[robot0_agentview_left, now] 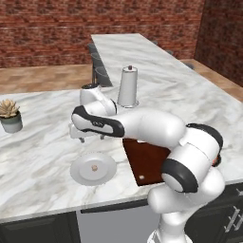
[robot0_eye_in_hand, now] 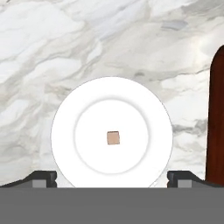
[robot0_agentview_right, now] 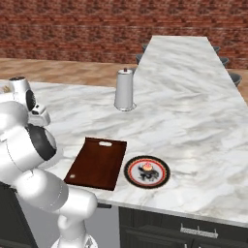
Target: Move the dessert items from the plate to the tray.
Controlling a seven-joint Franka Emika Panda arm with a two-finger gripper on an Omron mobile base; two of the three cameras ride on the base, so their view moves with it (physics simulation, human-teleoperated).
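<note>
My gripper (robot0_eye_in_hand: 112, 177): jaws spread wide, pinching nothing, hanging above the white plate (robot0_eye_in_hand: 65, 118).
Tan morsel (robot0_eye_in_hand: 113, 138): a small square piece at the centre of that plate, straight ahead of my fingertips (robot0_eye_in_hand: 43, 177) and between them, untouched.
White plate from the left base view (robot0_agentview_left: 107, 172): just below my hand, on the marble counter (robot0_agentview_left: 38, 147).
Wooden tray (robot0_eye_in_hand: 215, 118): dark reddish-brown, just beside the plate on one side of my hand, apart from its rim (slot handle at its far short end in the right base view (robot0_agentview_right: 99, 162)).
Pink cupcake (robot0_agentview_right: 147, 168): on a dark-rimmed plate (robot0_agentview_right: 162, 178) beyond the tray's other long side, well apart from my gripper.
Paper towel holder (robot0_agentview_left: 128, 86): upright, farther back on the counter.
Potted succulent (robot0_agentview_left: 9, 114): off to the side near the counter's edge.
</note>
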